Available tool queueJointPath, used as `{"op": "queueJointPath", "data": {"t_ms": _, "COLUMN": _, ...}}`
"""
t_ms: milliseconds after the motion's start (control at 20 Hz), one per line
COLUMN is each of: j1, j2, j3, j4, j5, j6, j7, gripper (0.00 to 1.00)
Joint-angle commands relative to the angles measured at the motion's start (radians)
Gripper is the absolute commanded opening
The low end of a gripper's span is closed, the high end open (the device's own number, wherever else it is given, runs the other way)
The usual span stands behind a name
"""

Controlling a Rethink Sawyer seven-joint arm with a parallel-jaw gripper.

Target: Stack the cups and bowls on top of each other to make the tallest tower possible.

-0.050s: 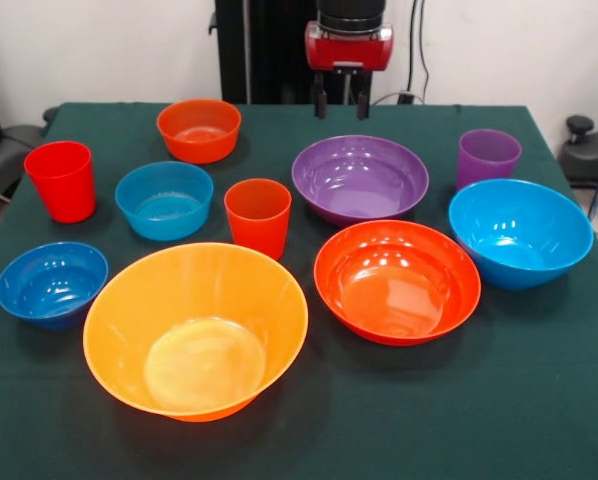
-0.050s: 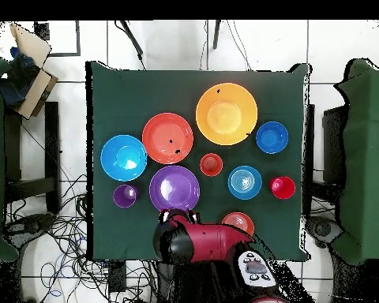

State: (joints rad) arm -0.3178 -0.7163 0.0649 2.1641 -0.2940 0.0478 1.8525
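**benchwatcher:** Front view first. The hand point(image 1: 342, 104) is hanging above the far edge of the bench point(image 1: 539, 420), its two fingers spread apart and gripping nothing. Nothing is stacked; every piece is sitting alone on the green cloth. The big yellow-orange bowl point(image 1: 196, 329) is sitting nearest the camera, with the red-orange bowl point(image 1: 397, 281) just right of it and the large light blue bowl point(image 1: 520, 232) further right. The purple bowl point(image 1: 360, 178) is lying right below the hand.

**stackfan:** And the small stuff?

**benchwatcher:** The orange-red cup point(image 1: 258, 216) is standing upright in the middle, between the small light blue bowl point(image 1: 164, 199) and the purple bowl. The red cup point(image 1: 61, 180) is standing at far left, the dark blue bowl point(image 1: 52, 283) in front of it. The small orange bowl point(image 1: 199, 129) is sitting at the back, and the purple cup point(image 1: 488, 157) at back right.

**stackfan:** Overhead?

**benchwatcher:** Same spread, flipped. The red arm point(image 2: 200, 241) is reaching over the bench edge beside the purple bowl, partly covering the small orange bowl.
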Motion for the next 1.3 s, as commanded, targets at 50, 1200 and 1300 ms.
{"op": "queueJointPath", "data": {"t_ms": 50, "j1": -0.010, "j2": 0.007, "j3": 0.087, "j4": -0.081, "j5": -0.060, "j6": 0.097, "j7": -0.006, "gripper": 1.00}}
{"op": "queueJointPath", "data": {"t_ms": 1200, "j1": -0.030, "j2": -0.020, "j3": 0.124, "j4": -0.184, "j5": 0.000, "j6": 0.185, "j7": 0.059, "gripper": 1.00}}
{"op": "queueJointPath", "data": {"t_ms": 1300, "j1": -0.011, "j2": -0.008, "j3": 0.103, "j4": -0.218, "j5": 0.002, "j6": 0.187, "j7": 0.071, "gripper": 1.00}}
